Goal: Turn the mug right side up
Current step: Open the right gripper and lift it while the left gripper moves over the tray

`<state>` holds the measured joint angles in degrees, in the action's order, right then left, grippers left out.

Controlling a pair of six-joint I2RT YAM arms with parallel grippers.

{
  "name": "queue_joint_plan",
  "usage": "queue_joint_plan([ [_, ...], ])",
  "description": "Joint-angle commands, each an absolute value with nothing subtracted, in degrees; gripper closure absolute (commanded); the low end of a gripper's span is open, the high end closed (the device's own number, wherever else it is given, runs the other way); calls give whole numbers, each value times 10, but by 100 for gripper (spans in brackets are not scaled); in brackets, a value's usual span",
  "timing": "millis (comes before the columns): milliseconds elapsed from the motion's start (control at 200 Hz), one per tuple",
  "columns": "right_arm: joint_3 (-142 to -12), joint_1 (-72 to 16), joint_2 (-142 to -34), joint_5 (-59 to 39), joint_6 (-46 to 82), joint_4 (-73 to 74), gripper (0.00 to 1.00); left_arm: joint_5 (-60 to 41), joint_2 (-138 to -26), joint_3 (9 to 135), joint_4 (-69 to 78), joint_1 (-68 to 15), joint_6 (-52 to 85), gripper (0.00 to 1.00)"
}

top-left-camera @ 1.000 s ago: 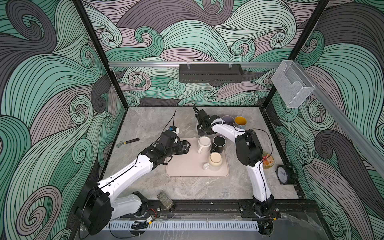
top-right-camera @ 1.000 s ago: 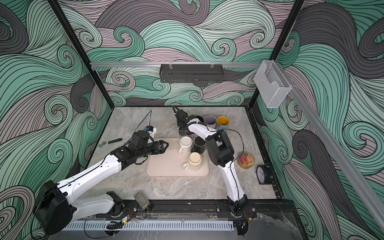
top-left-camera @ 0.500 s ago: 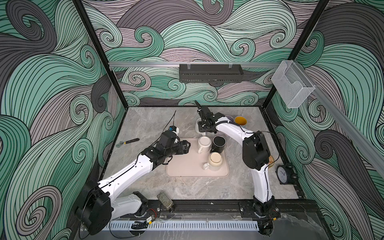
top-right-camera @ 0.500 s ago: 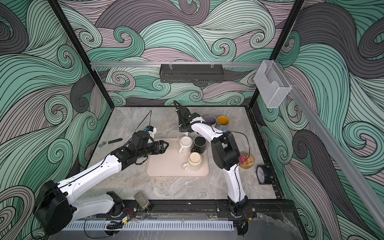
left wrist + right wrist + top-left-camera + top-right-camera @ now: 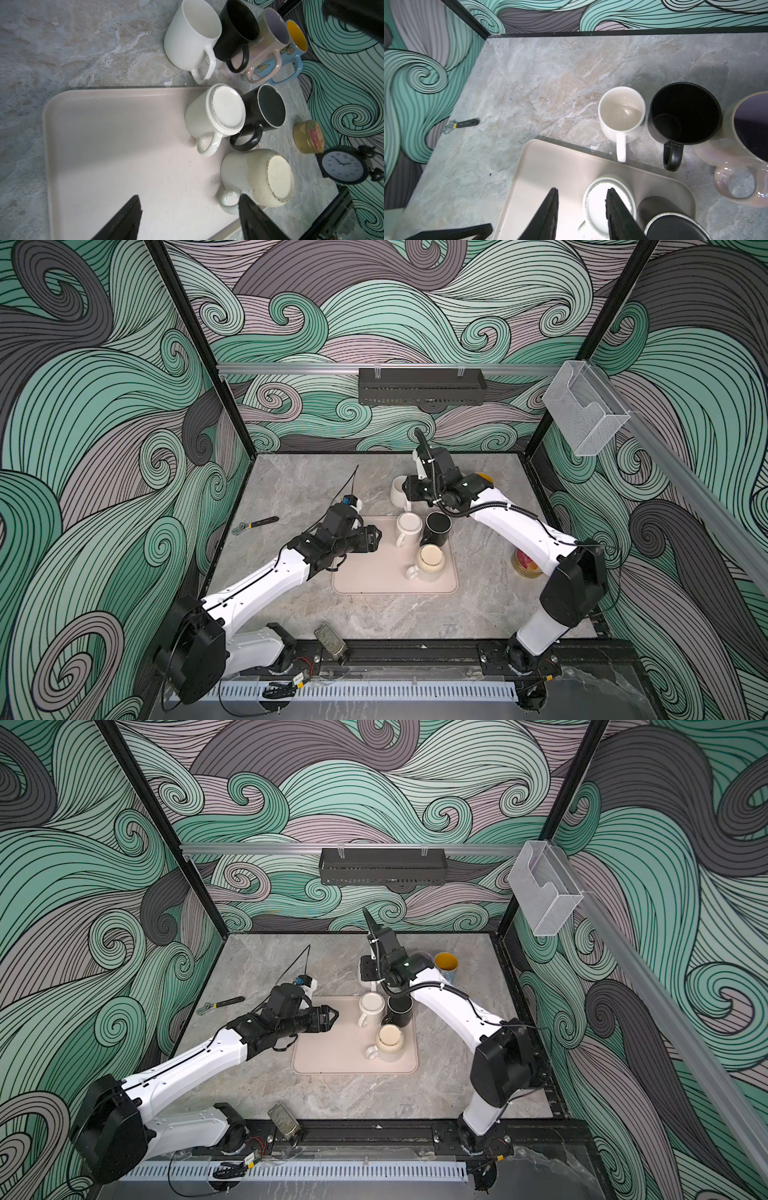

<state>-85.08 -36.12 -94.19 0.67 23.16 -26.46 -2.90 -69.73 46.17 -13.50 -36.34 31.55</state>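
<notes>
**Tabletop** (image 5: 299, 489): grey marble-pattern slab, level. Directly on it:
- beige tray (image 5: 374, 572), central
- adjustable wrench (image 5: 254, 525), lying flat, well apart toward the left wall
- four upright mugs in a row just behind the tray, handles toward it: white mug (image 5: 620, 112), black mug (image 5: 683, 112), iridescent pink mug (image 5: 264, 49), blue butterfly mug (image 5: 446, 969)
- candle tin (image 5: 309, 137) and black alarm clock (image 5: 342, 166), right of the tray

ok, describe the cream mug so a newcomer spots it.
Find the beige tray mid-table, with three upside-down mugs on its right side. The white mug and black mug stand together at the back; the cream mug sits alone nearer the robot bases, round-bodied, its base yellowish.
</notes>
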Motion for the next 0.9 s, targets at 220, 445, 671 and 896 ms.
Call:
queue_joint_plan([
  [220,-781,-380,-875,-17,243,-211,59,6,-744,516,-162,-397,256,28],
  [445,-734,-380,-853,-11,257,-185,59,8,-800,557,-177,-408,223,28],
  [671,-727,-374,-851,17,246,-193,59,11,-874,604,-184,-412,200,33],
  [896,-716,-354,-851,8,257,-189,59,12,-940,645,-189,-425,188,35],
])
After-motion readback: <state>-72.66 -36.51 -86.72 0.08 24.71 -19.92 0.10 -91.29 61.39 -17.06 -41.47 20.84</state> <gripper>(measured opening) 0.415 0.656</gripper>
